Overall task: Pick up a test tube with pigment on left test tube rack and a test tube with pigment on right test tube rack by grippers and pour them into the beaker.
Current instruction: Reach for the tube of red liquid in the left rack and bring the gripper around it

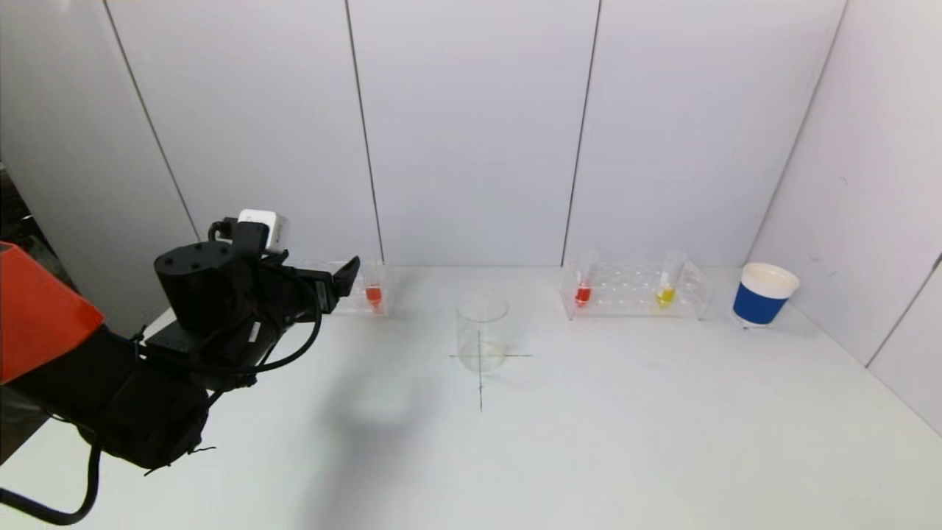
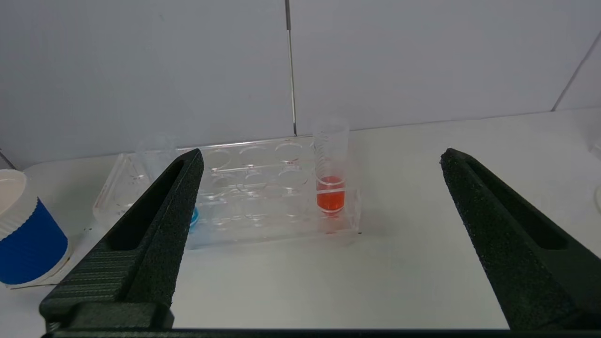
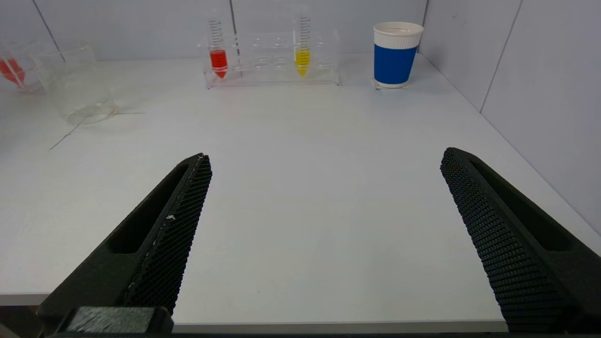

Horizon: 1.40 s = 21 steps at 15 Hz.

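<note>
The left clear rack holds a tube of orange-red pigment, also in the left wrist view. A tube with blue pigment is mostly hidden behind my left finger. My left gripper is open, a little in front of that rack and apart from it. The right clear rack holds a red tube and a yellow tube. The empty glass beaker stands between the racks. My right gripper is open over the table's front edge, far from its rack.
A blue paper cup stands right of the right rack. Another blue cup stands beside the left rack. White walls close the back and right sides. A cross is drawn on the table under the beaker.
</note>
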Each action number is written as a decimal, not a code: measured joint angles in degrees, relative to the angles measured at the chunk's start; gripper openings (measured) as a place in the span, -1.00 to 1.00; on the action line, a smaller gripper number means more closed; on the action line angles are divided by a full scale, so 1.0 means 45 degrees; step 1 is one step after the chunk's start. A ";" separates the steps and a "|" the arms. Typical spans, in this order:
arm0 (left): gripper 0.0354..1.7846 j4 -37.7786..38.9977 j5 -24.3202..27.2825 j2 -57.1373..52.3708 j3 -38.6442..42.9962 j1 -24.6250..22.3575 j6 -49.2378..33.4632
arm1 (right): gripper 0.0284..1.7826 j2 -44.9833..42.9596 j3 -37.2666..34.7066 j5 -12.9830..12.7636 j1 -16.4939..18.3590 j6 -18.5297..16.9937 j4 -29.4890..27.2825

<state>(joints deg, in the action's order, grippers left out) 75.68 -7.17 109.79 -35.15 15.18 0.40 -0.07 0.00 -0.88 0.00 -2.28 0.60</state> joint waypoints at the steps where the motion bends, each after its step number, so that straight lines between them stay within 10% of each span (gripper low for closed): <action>1: 0.98 0.0295 -0.0187 0.0442 -0.0165 0.0000 -0.0011 | 0.99 0.0005 0.0000 0.0000 0.0000 0.0000 0.0000; 21: 0.98 0.0761 -0.0423 0.4643 -0.3663 0.0141 0.0014 | 0.99 0.0005 0.0000 0.0005 0.0000 0.0000 0.0000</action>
<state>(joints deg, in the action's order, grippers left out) 79.10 -9.07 130.68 -51.63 15.81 0.46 -0.05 0.00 -0.85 0.00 -2.28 0.60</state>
